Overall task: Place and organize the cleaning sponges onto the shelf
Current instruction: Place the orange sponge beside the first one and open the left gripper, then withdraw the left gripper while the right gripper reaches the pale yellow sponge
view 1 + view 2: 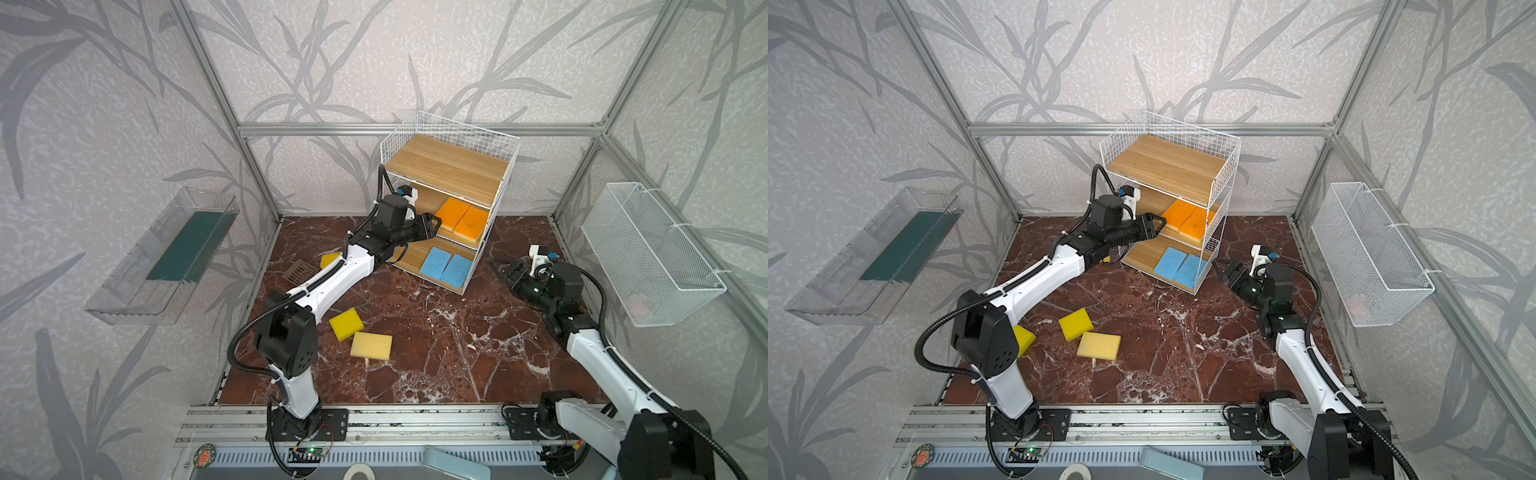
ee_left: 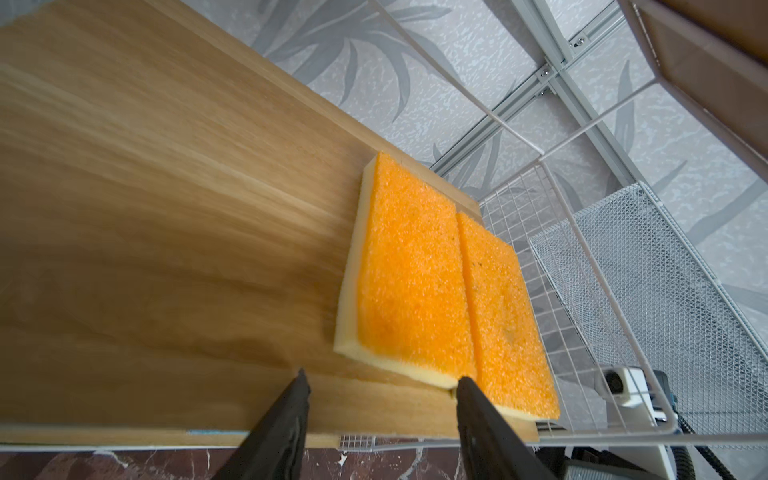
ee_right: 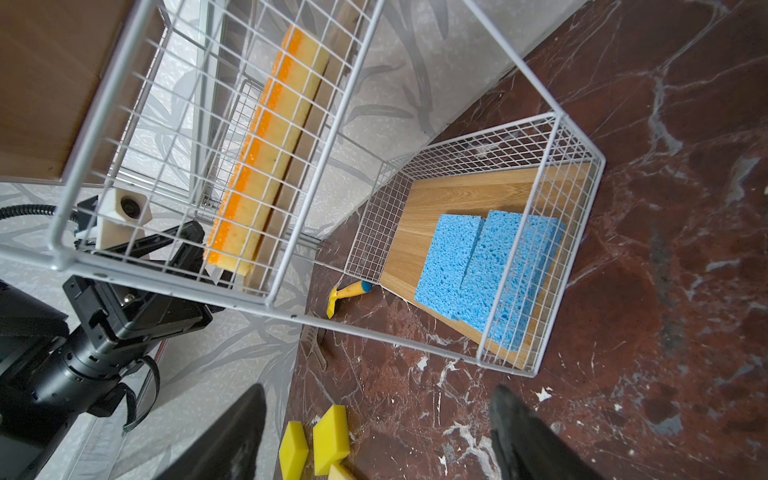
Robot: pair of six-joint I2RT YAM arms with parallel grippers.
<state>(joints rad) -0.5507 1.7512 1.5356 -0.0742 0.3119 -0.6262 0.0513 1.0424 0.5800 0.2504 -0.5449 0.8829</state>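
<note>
Marble floor (image 1: 1183,353), three yellow sponges (image 1: 1075,324), shelf (image 1: 1167,166), two orange sponges (image 1: 1177,216), two blue sponges (image 1: 1169,262)

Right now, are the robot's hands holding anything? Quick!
Left gripper: open, holding nothing, next to the orange sponges.
Right gripper: open, holding nothing.

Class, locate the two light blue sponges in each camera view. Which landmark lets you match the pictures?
Top view: blue sponges on the shelf's bottom board, right of centre.
Top view: same board, near centre.
Left wrist: not in view.
Right wrist: right of centre, behind the shelf's wires.
Landmark: orange sponges one board up, in all four.
</note>
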